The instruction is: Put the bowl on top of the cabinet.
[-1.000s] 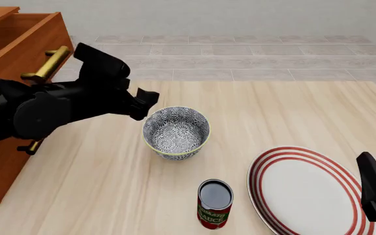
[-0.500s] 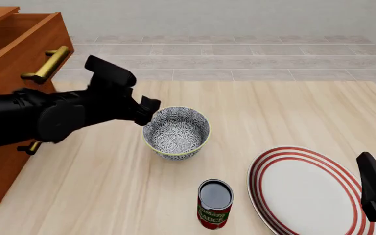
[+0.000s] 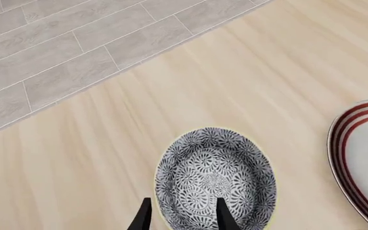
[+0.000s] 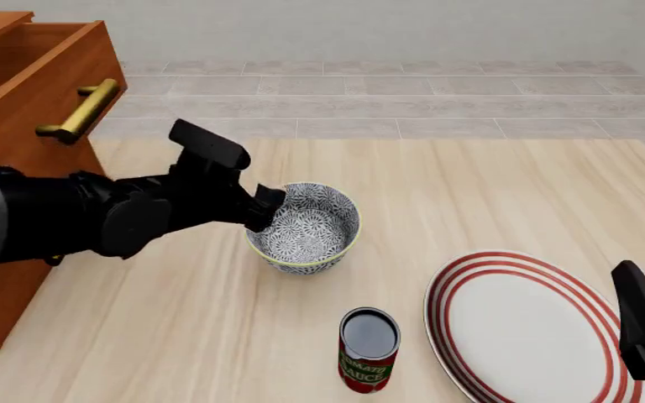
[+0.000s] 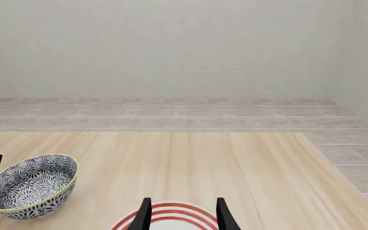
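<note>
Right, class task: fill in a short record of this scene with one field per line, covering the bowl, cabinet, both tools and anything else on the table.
bowl: upright on the table, patterned, nothing inside
cabinet: far left, brass handle, nothing seen on the visible part of its top
left tool: open, fingers straddling the bowl's left rim
right tool: open, over the plate, holding nothing
plate: red-ringed, right of the bowl
can: upright, in front of the bowl

Patterned blue-grey bowl (image 4: 305,227) upright on table, reddish-brown cabinet (image 4: 18,92) — far left
</note>
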Action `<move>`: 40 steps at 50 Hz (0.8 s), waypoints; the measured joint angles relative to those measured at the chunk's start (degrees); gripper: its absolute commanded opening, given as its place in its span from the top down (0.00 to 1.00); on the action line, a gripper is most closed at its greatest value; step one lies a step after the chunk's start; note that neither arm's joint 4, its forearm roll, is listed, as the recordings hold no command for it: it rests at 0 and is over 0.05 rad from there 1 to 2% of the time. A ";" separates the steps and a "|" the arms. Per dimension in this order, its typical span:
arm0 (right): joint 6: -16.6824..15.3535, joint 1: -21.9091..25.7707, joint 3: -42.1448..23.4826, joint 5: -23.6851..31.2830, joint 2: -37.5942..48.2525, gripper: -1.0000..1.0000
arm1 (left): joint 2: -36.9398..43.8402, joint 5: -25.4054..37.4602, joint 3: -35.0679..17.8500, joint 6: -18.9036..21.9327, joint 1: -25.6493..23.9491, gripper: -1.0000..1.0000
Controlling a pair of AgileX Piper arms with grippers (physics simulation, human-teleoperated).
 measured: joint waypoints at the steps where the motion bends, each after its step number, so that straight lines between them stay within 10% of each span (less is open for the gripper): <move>1: 0.00 0.00 0.00 0.00 0.00 0.00 | 0.21 -0.15 0.01 -0.02 -0.04 0.00; 40: 0.00 0.00 0.00 0.00 0.00 0.00 | 4.59 -3.42 -0.27 -0.53 2.09 0.00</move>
